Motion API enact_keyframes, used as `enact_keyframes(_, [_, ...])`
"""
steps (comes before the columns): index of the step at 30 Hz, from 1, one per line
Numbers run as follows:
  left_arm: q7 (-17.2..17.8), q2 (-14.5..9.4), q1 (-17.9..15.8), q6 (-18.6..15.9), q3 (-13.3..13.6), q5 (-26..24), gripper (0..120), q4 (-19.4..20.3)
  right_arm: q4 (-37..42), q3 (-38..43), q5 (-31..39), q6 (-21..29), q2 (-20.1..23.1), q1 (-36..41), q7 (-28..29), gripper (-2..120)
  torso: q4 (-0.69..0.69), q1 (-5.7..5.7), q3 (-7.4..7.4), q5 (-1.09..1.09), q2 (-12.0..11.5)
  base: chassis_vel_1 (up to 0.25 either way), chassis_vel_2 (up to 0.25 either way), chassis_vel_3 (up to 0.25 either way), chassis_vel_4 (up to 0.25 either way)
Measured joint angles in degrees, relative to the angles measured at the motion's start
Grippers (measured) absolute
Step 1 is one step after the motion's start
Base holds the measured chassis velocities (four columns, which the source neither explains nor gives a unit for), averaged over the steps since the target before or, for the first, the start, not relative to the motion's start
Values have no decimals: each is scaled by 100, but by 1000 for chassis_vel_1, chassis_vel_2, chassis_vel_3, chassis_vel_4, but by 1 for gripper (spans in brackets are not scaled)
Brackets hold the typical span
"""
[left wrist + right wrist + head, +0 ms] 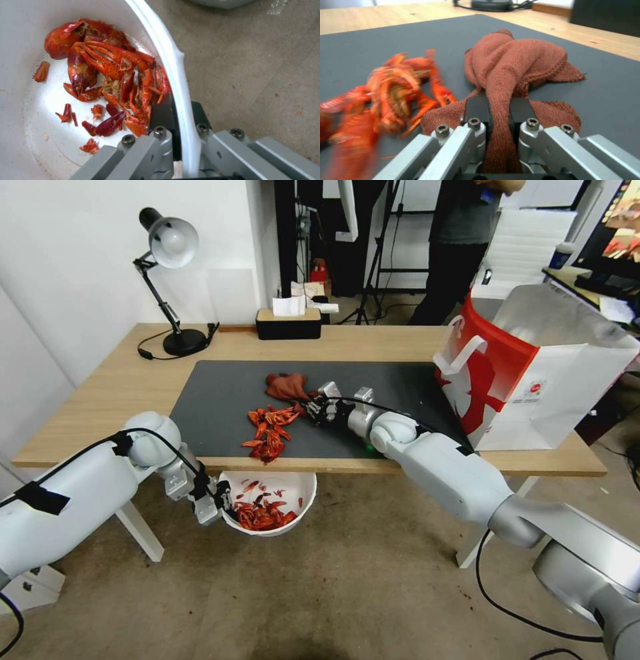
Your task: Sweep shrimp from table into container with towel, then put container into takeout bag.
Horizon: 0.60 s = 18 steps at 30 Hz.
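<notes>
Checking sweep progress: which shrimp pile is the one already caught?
The shrimp inside the white container, which the left gripper holds below the table edge; the others lie on the mat.

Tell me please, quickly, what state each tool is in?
Left tool: shut on the container rim.
Right tool: shut on the towel.

No wording can be read anywhere; the takeout bag [533, 373] at right carries a small red logo, too small to make out.
</notes>
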<state>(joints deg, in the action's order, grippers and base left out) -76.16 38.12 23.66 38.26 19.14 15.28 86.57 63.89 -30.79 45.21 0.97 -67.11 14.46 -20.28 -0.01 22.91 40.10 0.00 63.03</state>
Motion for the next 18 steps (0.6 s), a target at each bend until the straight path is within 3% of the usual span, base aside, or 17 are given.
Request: enact_keyframes(18, [12, -44, -6, 0, -64, -5, 0, -15, 797, -417, 0, -2, 281, -19, -160, 5, 1, 1, 0, 0, 0, 0, 0, 0, 0])
